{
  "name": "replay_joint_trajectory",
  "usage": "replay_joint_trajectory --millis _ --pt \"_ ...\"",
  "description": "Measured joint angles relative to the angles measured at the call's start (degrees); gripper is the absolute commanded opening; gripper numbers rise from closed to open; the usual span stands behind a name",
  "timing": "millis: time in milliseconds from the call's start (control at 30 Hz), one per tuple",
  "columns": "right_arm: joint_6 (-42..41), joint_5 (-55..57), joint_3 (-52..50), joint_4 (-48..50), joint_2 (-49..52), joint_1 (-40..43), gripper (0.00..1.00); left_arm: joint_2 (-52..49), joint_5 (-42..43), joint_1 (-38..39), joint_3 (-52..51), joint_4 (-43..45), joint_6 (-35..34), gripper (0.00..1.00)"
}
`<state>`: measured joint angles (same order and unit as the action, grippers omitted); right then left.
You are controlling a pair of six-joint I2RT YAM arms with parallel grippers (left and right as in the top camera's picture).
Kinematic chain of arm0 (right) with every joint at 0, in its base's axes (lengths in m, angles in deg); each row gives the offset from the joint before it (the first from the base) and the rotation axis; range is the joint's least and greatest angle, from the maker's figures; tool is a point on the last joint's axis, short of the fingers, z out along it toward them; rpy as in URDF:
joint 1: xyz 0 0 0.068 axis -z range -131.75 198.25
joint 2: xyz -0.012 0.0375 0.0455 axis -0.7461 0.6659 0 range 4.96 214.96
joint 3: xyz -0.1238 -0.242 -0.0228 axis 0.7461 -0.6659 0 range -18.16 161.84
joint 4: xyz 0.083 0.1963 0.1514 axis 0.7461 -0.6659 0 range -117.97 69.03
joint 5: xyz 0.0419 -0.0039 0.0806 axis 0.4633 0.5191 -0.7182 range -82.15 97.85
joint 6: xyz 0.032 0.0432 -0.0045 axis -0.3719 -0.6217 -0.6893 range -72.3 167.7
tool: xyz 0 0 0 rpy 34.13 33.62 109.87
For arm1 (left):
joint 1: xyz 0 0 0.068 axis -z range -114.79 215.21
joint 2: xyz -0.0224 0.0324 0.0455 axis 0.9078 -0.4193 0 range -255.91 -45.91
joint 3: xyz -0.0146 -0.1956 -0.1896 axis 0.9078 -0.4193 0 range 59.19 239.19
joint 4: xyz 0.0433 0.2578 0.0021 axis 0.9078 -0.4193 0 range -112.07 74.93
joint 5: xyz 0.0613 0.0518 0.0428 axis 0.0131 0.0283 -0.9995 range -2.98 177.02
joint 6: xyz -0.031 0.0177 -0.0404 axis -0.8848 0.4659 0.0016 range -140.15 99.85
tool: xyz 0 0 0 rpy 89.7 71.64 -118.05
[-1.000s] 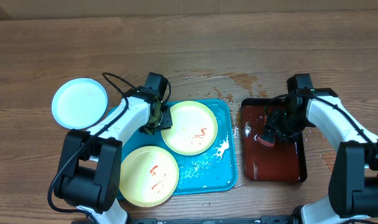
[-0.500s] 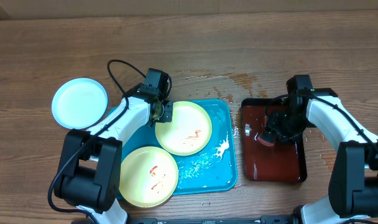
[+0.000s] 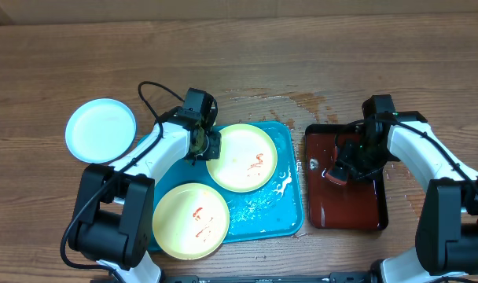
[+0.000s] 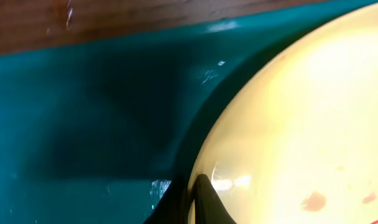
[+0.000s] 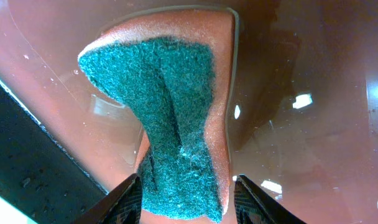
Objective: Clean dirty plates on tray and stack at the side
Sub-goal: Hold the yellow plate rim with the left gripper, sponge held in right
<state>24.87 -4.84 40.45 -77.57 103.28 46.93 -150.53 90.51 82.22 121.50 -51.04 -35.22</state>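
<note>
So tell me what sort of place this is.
Probably a robot test bench set up for dishwashing, not a real kitchen: a wooden table, two red-smeared plates on a turquoise tray, and a green-faced sponge in a wet red-brown tray.

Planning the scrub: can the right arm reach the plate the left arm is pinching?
Probably yes. The plate sits nearest the red tray where the right tool holds the sponge; nothing stands between; the left tool pinches its far rim.

A brown wood-grain table [image 3: 318, 55] fills the view, evenly lit, with a wet patch [image 3: 290, 101] near its middle.
</note>
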Motion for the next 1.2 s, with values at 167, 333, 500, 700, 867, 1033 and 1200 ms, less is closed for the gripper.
replay_joint_trajectory --millis 167,333,500,700,867,1033,1200 --pt "0.0 0.0 0.0 0.0 0.0 0.0 0.49 0.0 0.0 0.0 0.0 -1.7 -6.1 0.04" --pt "0.1 0.0 0.0 0.1 0.0 0.0 0.55 0.0 0.7 0.0 0.0 -2.0 -10.0 0.05" --pt "0.3 0.0 0.0 0.5 0.0 0.0 0.51 0.0 4.5 -0.2 0.0 -2.5 -12.0 0.04" --pt "0.4 0.0 0.0 0.5 0.0 0.0 0.51 0.0 9.9 -0.1 -0.2 -3.1 -17.7 0.04" --pt "0.4 0.0 0.0 0.4 0.0 0.0 0.51 -0.1 10.4 -0.1 -0.3 -2.3 -17.0 0.14" --pt "0.4 0.0 0.0 0.4 0.0 0.0 0.51 -0.2 9.3 -0.1 -0.3 -2.7 -12.1 0.32" --pt "0.4 0.0 0.0 0.2 0.0 0.0 0.51 -0.2 8.8 -0.1 -0.3 -3.1 -5.5 0.04"
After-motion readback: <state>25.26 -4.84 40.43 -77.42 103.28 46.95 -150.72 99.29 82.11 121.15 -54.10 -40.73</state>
